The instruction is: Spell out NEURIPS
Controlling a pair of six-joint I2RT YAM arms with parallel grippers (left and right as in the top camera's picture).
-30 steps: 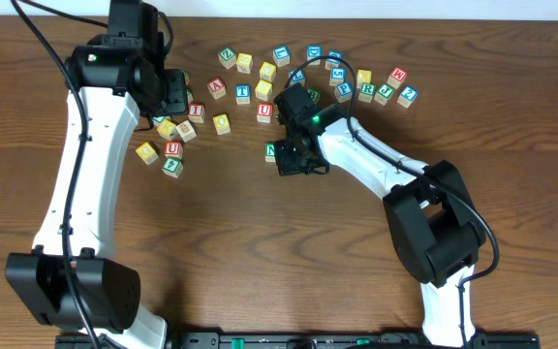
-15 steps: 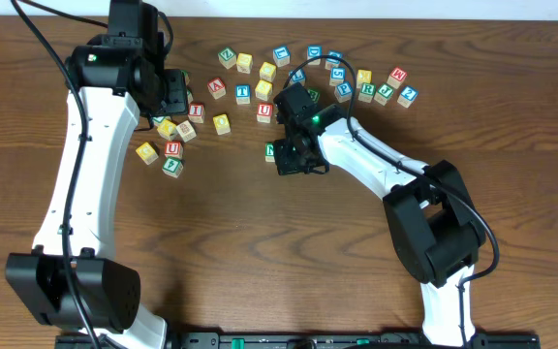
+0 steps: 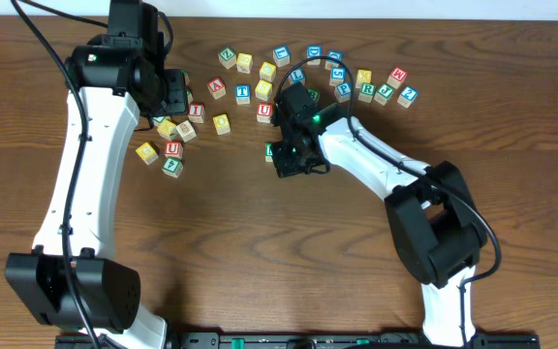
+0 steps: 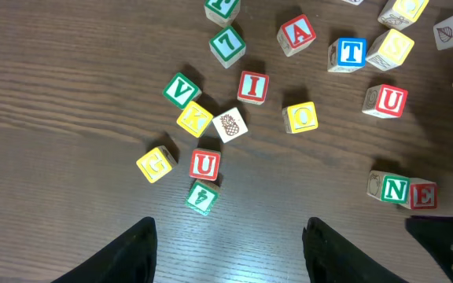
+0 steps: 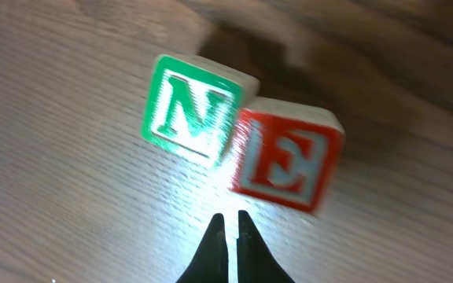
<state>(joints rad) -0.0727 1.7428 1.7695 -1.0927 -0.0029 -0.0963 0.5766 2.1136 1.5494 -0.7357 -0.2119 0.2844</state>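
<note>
Green N cube (image 5: 191, 110) and red E cube (image 5: 285, 157) are seen side by side on the wooden table (image 3: 260, 252), edges touching, so that NE is read. E is set a little lower and slightly tilted in the right wrist view. The pair is placed near the table's middle, on the near side of the scattered cube cluster. The right gripper (image 5: 228, 224) is held just over the pair, fingers pressed together with nothing pinched, tips pointed at the seam between N and E. In the overhead view most of the pair is covered by that gripper and only part of N is shown at its left. A red U cube (image 4: 389, 100) is found just beyond the pair, toward the far edge, apart from it. A red I cube (image 4: 252, 86) is located farther left, near a yellow O cube (image 4: 300, 117). A P cube (image 3: 344, 91) and an R cube (image 3: 367, 90) are lined up side by side at the right of the cluster. A second red U cube (image 4: 204, 164) is seen in the left group, just beside a yellow G cube (image 4: 156, 163). The left gripper (image 4: 228, 236) is held above that left group, fingers spread apart, nothing between them. A red A cube (image 4: 297, 33) and a blue T cube (image 4: 351, 53) are noted farther back.
</note>
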